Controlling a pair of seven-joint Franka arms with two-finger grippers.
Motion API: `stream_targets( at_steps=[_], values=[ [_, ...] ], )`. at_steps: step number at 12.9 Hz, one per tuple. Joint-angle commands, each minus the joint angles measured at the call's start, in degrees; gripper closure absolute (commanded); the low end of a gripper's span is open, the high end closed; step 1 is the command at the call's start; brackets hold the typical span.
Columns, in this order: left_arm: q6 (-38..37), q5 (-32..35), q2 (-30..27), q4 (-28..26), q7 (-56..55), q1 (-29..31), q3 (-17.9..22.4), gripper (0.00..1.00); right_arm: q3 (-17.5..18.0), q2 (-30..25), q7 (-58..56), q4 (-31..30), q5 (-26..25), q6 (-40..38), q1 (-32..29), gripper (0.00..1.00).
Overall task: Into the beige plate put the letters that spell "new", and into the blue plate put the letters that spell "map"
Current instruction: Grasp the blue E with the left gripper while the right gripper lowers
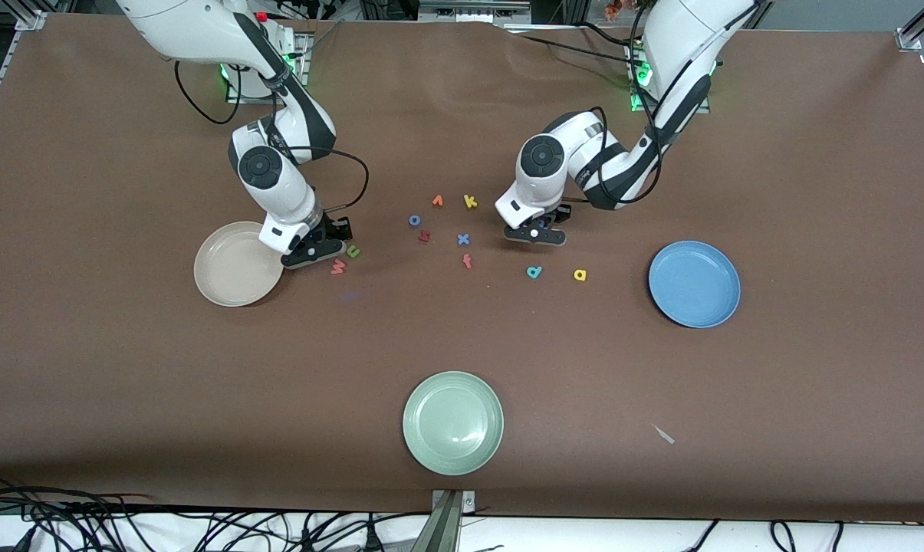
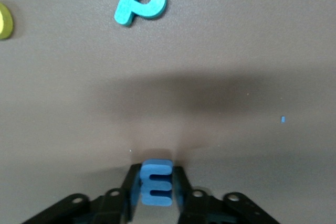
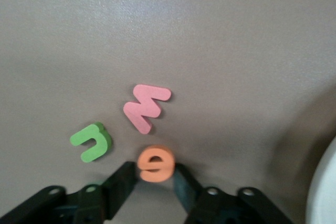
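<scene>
The left gripper (image 2: 156,192) is low on the counter (image 1: 814,383), and its fingers (image 2: 126,195) pinch the blue m (image 2: 156,182). The teal p (image 1: 534,271) and yellow a (image 1: 580,274) lie nearby, closer to the front camera, with the blue plate (image 1: 694,284) toward the left arm's end. The right gripper (image 3: 155,182) is down just beside the beige plate (image 1: 235,264). Its fingers (image 3: 123,179) are open around the orange e (image 3: 156,164). The green n (image 3: 92,141) and pink w (image 3: 146,106) lie close by.
</scene>
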Motion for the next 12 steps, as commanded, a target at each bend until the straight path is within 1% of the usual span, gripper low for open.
stream_targets(
  at_steps=[1,2,3,4,5,7,8,9,10,11,12],
  values=[
    [0.2,2.1,1.5,0.3,-0.2,0.3,0.3,0.81,-0.3,-0.6,0.0,-1.3,-0.9,0.9,-0.3,0.70],
    [0.0,2.1,1.4,0.5,-0.1,0.4,0.3,0.90,-0.3,-1.1,-0.3,-1.1,-0.9,0.6,-0.3,0.71],
    [-0.4,2.0,1.0,1.3,-0.1,0.6,0.4,0.94,-0.3,-1.8,-0.4,-1.0,-0.9,-0.3,-0.3,0.72],
    [-3.3,1.4,0.8,3.0,1.2,1.6,0.3,0.95,-0.3,-3.0,-0.7,-0.8,-0.8,-2.2,-0.4,0.72],
    [-8.5,0.6,0.6,6.1,3.6,2.8,0.2,0.95,-0.6,-4.7,-2.0,-0.2,-0.8,-4.2,-1.0,0.72],
    [-19.1,-4.2,0.4,12.6,12.1,5.3,0.2,0.95,-3.0,-7.3,-8.0,0.7,-0.7,-8.5,-2.2,0.72],
    [-24.1,-5.2,0.4,15.5,16.5,7.4,0.2,0.95,-4.0,-7.6,-10.2,1.1,-0.2,-9.5,-2.6,0.72],
    [-27.8,-5.4,0.3,17.9,19.8,9.3,0.2,0.95,-4.1,-7.5,-10.0,1.2,-0.2,-9.5,-2.7,0.71],
    [-29.9,-5.4,0.3,19.5,23.0,11.5,0.2,0.95,-4.0,-7.1,-9.4,1.3,0.0,-9.3,-2.7,0.69],
    [-30.5,-5.4,0.1,19.8,26.5,13.9,0.3,0.95,-3.8,-6.2,-8.1,1.5,0.3,-8.7,-2.5,0.58],
    [-30.8,-5.3,0.0,19.8,30.2,16.6,0.3,0.95,-3.3,-5.5,-5.6,2.7,0.1,-8.7,-2.3,0.51]
  ],
)
